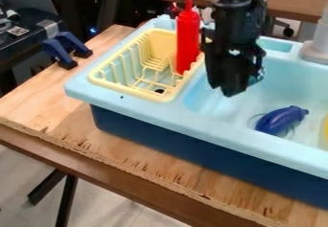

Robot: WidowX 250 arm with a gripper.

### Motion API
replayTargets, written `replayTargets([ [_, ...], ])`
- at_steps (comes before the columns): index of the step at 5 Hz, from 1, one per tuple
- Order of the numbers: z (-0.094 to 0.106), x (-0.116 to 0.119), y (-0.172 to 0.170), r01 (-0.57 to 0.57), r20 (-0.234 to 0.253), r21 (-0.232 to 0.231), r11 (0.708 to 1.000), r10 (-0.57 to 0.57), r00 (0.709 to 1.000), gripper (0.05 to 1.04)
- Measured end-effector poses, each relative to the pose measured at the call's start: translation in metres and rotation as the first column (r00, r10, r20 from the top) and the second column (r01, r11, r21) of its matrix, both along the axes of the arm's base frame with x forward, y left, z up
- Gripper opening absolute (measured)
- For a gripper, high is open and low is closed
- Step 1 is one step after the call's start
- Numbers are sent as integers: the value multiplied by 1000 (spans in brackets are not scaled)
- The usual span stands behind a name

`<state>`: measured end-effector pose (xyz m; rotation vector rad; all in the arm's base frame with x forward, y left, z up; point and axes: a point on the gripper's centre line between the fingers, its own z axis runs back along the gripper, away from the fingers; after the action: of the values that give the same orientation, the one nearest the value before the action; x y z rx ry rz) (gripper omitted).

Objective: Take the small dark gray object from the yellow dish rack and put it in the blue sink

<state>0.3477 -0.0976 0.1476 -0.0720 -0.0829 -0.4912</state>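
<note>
- Plywood [128, 156] is crossing lower frame.
- Gripper [229, 91] is hanging upper right; can't tell jaw opening or hold.
- Red bottle [188, 41] is standing in yellow rack [131, 88], left of jaws; purple eggplant [280, 120] lying lower right.

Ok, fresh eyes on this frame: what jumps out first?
Probably the red bottle, upright in the yellow dish rack at the sink's left. Then the black claw hanging just beside it over the pale blue sink, and the purple eggplant-like toy lying in the basin.

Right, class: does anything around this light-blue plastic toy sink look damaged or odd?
Yes, the pale plywood board under the sink looks damaged: its near edge is ragged, with dark, splintered gouges along it.
</note>
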Motion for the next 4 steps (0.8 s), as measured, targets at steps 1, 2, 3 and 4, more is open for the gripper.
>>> replayTargets([
  [1, -4, 4, 3, -13, 0, 0, 1000, 13, 1000, 474],
  [2, -17, 13, 3, -16, -26, 27, 999, 17, 1000, 474],
  [3, -30, 12, 3, -18, -58, 62, 998, 22, 998, 474],
  [4, -40, 17, 1, -28, -73, 84, 996, 34, 997, 474],
])
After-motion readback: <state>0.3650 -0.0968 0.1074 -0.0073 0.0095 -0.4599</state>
